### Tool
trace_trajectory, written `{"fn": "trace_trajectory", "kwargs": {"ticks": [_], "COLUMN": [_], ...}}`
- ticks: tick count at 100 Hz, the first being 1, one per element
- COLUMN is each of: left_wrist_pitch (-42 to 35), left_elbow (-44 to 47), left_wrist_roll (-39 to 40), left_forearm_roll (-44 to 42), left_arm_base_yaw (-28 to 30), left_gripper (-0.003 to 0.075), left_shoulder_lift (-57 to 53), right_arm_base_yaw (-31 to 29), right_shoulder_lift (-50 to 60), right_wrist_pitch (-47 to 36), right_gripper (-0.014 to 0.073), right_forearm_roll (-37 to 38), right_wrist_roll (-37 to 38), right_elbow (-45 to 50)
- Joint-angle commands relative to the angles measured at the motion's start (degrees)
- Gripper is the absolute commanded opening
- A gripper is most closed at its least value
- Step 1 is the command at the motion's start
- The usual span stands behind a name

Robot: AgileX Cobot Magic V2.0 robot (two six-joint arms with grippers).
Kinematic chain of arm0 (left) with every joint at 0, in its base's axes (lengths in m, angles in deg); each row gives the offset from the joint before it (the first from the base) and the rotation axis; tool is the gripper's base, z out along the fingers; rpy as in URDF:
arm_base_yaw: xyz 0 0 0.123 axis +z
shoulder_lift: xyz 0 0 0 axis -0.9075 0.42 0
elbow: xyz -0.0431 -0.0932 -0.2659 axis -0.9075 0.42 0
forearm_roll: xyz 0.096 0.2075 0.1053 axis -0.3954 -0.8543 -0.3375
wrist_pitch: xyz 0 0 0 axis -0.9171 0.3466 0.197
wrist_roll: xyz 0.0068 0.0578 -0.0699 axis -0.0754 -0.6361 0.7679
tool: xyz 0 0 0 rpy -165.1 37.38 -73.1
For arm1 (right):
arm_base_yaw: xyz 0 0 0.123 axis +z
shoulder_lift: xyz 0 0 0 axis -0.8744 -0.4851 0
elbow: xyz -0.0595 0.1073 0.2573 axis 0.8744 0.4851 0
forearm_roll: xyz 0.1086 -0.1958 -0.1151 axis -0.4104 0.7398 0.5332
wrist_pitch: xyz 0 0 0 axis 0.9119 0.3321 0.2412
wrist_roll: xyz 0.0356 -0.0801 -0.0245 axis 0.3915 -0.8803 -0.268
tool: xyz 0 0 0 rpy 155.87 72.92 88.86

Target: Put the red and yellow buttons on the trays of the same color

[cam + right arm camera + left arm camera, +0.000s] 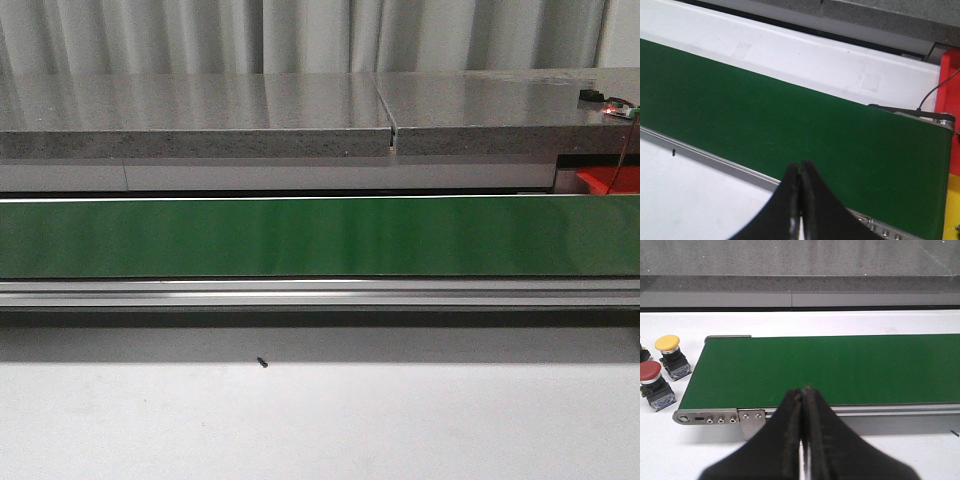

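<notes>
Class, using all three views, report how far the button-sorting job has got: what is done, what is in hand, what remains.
Done: nothing visible. The yellow button and red button stand on the table off the end of the belt, which is bare. In hand: nothing; left gripper and right gripper are shut and empty. Left: both buttons still need placing; only parts of a red tray and a yellow tray show.

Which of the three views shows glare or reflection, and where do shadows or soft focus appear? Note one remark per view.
Front view: a pale sheen runs along the green belt, with a dark shadow band under its rail. Left wrist view: evenly lit; the shut left gripper looks soft up close, while the yellow button and red button are sharp. Right wrist view: the right gripper is likewise blurred.
</notes>
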State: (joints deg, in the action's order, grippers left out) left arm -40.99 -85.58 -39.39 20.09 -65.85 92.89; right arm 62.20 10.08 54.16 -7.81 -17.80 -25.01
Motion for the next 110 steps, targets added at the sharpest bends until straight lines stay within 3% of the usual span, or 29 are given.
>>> {"fn": "trace_trajectory", "kwargs": {"ticks": [1, 61, 70, 87, 94, 100, 110], "left_wrist_pitch": [-4.56, -4.64, -4.34, -2.21, -2.11, -2.11, -2.33], "left_elbow": [-1.52, -1.52, -1.52, -1.52, -1.52, -1.52, -1.52], "left_wrist_roll": [0.27, 0.27, 0.27, 0.27, 0.27, 0.27, 0.27], "left_forearm_roll": [0.67, 0.67, 0.67, 0.57, 0.57, 0.57, 0.57], "left_arm_base_yaw": [-0.49, -0.49, -0.49, -0.49, -0.49, -0.49, -0.49], "left_gripper": [-0.0020, 0.0004, 0.0115, 0.0508, 0.0627, 0.0666, 0.0651], "left_shoulder_lift": [0.38, 0.38, 0.38, 0.38, 0.38, 0.38, 0.38], "right_arm_base_yaw": [0.10, 0.10, 0.10, 0.10, 0.10, 0.10, 0.10], "right_shoulder_lift": [1.24, 1.24, 1.24, 1.24, 1.24, 1.24, 1.24], "right_wrist_pitch": [-3.81, -3.71, -3.71, -3.71, -3.71, -3.71, -3.71], "right_gripper": [-0.0106, -0.0108, -0.0108, -0.0108, -0.0108, -0.0108, -0.0108], "right_forearm_roll": [-0.67, -0.67, -0.67, -0.67, -0.67, -0.67, -0.67], "right_wrist_roll": [-0.83, -0.83, -0.83, -0.83, -0.83, -0.83, -0.83], "right_elbow": [-1.23, -1.23, -1.23, -1.23, -1.23, -1.23, -1.23]}}
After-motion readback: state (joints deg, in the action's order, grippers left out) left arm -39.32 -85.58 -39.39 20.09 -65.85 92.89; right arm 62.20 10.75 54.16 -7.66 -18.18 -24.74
